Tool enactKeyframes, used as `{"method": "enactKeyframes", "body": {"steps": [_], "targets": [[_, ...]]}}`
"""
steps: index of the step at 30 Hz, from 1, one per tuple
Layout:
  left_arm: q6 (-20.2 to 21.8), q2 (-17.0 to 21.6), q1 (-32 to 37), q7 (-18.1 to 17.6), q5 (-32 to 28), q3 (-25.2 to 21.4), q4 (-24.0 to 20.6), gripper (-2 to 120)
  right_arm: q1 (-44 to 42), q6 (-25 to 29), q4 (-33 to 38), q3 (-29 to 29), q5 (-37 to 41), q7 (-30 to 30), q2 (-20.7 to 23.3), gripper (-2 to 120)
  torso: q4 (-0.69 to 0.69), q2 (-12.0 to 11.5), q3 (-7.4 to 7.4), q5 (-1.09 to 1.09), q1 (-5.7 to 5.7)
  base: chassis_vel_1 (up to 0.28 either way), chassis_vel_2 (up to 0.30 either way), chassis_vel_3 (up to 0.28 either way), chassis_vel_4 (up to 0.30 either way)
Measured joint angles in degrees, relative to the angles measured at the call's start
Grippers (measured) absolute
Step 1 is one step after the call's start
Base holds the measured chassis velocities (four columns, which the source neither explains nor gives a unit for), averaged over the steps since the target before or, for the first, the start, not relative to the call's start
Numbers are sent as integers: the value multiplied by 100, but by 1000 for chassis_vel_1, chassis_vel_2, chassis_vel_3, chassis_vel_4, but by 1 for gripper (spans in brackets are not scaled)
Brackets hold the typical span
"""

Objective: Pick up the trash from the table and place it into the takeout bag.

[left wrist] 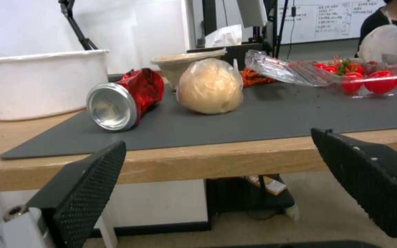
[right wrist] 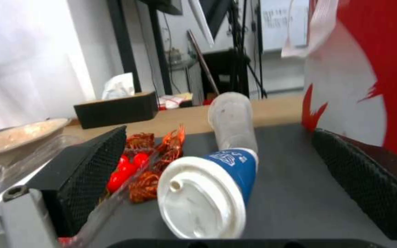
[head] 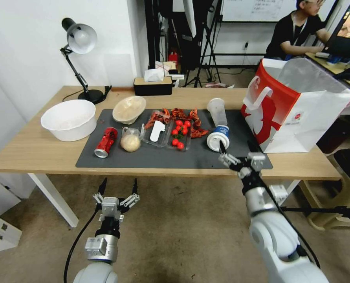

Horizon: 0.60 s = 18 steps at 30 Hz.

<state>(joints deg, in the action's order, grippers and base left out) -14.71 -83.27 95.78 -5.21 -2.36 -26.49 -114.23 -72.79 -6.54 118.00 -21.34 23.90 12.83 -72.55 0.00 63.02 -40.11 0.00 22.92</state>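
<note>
The paper cup (head: 217, 125) lies on its side at centre-right of the head view, on the dark grey mat (head: 143, 157), lid end toward the right gripper (head: 237, 152). That gripper, jaws wide and empty, sits just below the lid, in line with the cup's long axis. The left gripper (head: 118, 188) hangs wide open at lower left, well apart.

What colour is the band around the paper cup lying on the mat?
Blue with white print, next to the white lid of the paper cup; clearest in the right wrist view.
</note>
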Motion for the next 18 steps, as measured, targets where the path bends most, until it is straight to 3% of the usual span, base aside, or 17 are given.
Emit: {"method": "enactKeyframes", "body": {"steps": [7,12,18], "targets": [[99,3,-126,20,-72,0,79,100,739,-318,-395,204,204,466,40,100,-2,0,0,0,0,0,0,0,0],[113,8,-149,25,-119,-80,126,100,1497,-1039,-758,702,167,1361,-80,100,1,-1,0,-1,0,0,0,0,0],[105,4,-144,26,-123,-100,170,100,1773,-1602,-936,1020,187,1817,-327,100,0,0,0,-1,0,0,0,0,0]]}}
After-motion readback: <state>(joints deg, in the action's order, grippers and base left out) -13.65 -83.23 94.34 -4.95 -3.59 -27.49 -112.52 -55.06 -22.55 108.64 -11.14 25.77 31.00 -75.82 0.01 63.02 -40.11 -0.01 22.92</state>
